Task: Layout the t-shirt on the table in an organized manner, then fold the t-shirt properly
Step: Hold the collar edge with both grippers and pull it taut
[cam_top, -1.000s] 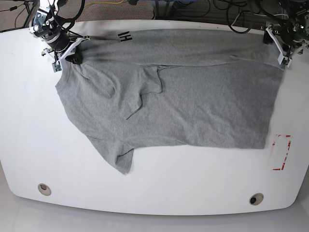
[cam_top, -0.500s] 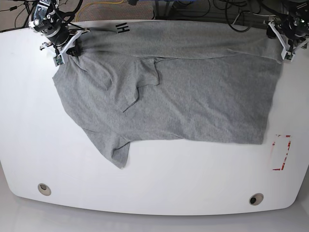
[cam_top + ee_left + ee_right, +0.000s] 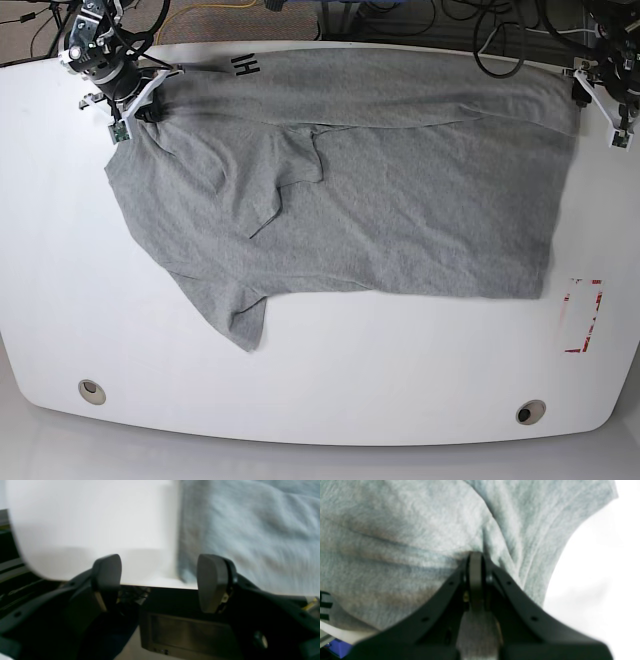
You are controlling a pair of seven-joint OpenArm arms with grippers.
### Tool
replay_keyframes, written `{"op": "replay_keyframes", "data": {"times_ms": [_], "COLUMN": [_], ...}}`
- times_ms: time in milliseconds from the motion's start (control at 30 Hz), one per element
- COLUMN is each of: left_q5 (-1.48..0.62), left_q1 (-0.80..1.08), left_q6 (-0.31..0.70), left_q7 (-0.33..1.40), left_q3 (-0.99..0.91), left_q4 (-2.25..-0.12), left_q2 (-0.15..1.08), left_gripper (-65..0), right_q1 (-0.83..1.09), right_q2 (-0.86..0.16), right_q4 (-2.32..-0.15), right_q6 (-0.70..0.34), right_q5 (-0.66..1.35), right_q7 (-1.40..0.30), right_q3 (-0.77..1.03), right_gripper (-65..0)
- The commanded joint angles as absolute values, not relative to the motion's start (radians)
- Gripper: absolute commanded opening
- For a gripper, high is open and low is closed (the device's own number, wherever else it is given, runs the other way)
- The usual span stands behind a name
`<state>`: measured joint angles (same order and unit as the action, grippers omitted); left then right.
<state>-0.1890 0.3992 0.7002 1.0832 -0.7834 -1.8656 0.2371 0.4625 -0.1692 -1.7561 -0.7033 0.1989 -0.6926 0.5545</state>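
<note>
The grey t-shirt (image 3: 400,200) lies spread across the white table (image 3: 350,370), with its far edge folded over and black lettering (image 3: 243,67) showing. One sleeve (image 3: 240,320) points toward the front. My right gripper (image 3: 130,105) is at the shirt's far left corner. In the right wrist view the gripper (image 3: 476,560) is shut on a pinch of the t-shirt (image 3: 407,530). My left gripper (image 3: 602,100) is at the far right, just off the shirt's corner. In the left wrist view the gripper (image 3: 160,580) is open and empty over the table edge (image 3: 87,517), with the t-shirt (image 3: 250,517) beyond it.
Two metal grommets (image 3: 91,390) (image 3: 530,411) sit near the table's front edge. A red-and-white mark (image 3: 583,315) is at the right. Cables (image 3: 400,20) run on the floor beyond the far edge.
My left gripper has moved right, off the cloth. The shirt has shifted slightly left. My right gripper still holds its corner.
</note>
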Motion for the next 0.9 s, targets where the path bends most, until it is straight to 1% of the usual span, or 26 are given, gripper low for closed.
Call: {"op": "replay_keyframes", "data": {"times_ms": [0, 333, 500, 633, 867], "left_q5": [-0.197, -0.32, -0.294, -0.26, -0.243], "left_q1": [0.378, 0.314, 0.291, 0.289, 0.272], "left_q6": [0.698, 0.698, 0.698, 0.698, 0.698], "left_q7": [1.106, 1.171, 1.171, 1.17, 1.099], "left_q3": [-0.791, -0.777, -0.696, -0.679, -0.679], "left_q4": [-1.911, -1.908, -1.908, -1.897, -1.762], "left_q2": [0.254, 0.249, 0.249, 0.249, 0.255], "left_gripper": [-22.2, -22.2, -22.4, -22.4, -22.4], "right_q1": [0.464, 0.464, 0.447, 0.443, 0.441], "right_q2": [-0.18, -0.177, -0.177, -0.177, -0.177], "right_q4": [-1.774, -1.774, -1.773, -1.771, -1.774], "right_q6": [-0.698, -0.698, -0.698, -0.698, -0.698], "right_q5": [0.197, 0.202, 0.199, 0.199, 0.206], "right_q7": [-0.69, -0.69, -0.69, -0.69, -0.69], "right_q3": [0.556, 0.555, 0.555, 0.555, 0.555], "right_gripper": [-63.4, -63.4, -63.4, -63.4, -63.4]}}
